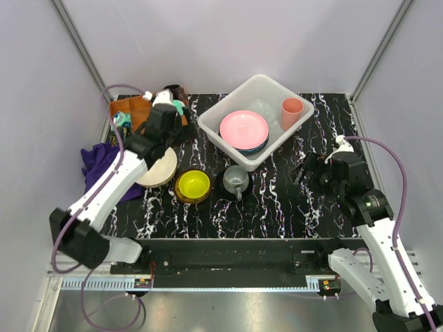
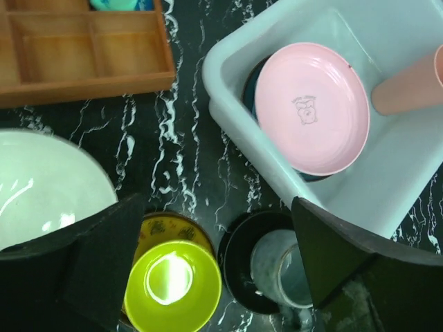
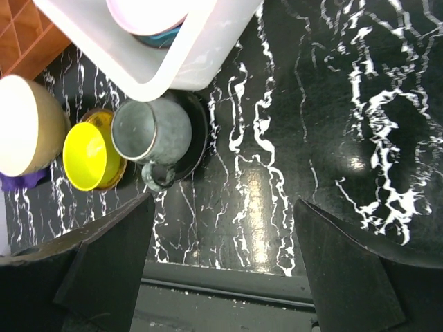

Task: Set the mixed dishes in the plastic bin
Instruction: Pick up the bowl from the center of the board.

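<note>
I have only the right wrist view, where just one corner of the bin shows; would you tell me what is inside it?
Observer: A pink plate lies flat in the plastic bin, on top of darker plates.
Operator: Thank you. Is there anything else in there?
Observer: Yes, a pink cup sits in the bin's right corner, beside the plates.
Operator: And where is the left tool, which I cannot see at all?
Observer: The left tool hangs open and empty above the gap between the cream bowl and the bin.
</note>
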`<state>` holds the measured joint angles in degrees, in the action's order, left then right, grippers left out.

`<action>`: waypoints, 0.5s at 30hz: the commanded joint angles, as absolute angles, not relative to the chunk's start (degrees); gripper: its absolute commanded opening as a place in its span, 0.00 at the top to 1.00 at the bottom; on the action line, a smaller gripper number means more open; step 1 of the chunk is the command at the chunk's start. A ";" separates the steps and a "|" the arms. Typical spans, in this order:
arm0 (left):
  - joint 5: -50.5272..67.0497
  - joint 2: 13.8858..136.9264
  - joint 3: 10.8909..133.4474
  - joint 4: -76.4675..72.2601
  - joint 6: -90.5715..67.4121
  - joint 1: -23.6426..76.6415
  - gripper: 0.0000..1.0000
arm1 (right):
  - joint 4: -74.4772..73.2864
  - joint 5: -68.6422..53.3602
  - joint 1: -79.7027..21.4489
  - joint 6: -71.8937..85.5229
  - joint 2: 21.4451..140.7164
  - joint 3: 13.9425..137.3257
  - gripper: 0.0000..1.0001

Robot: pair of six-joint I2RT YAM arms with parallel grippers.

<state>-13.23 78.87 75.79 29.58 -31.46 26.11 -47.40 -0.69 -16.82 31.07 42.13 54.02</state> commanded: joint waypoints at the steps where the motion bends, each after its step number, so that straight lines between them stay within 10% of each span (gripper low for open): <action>1: -14.50 69.45 64.27 27.42 -36.47 25.75 0.09 | -43.86 -5.53 -16.88 29.01 44.99 56.07 0.11; 15: -23.47 44.57 47.82 36.91 -41.22 22.59 0.08 | -38.06 -11.25 -19.07 29.09 55.54 62.39 0.11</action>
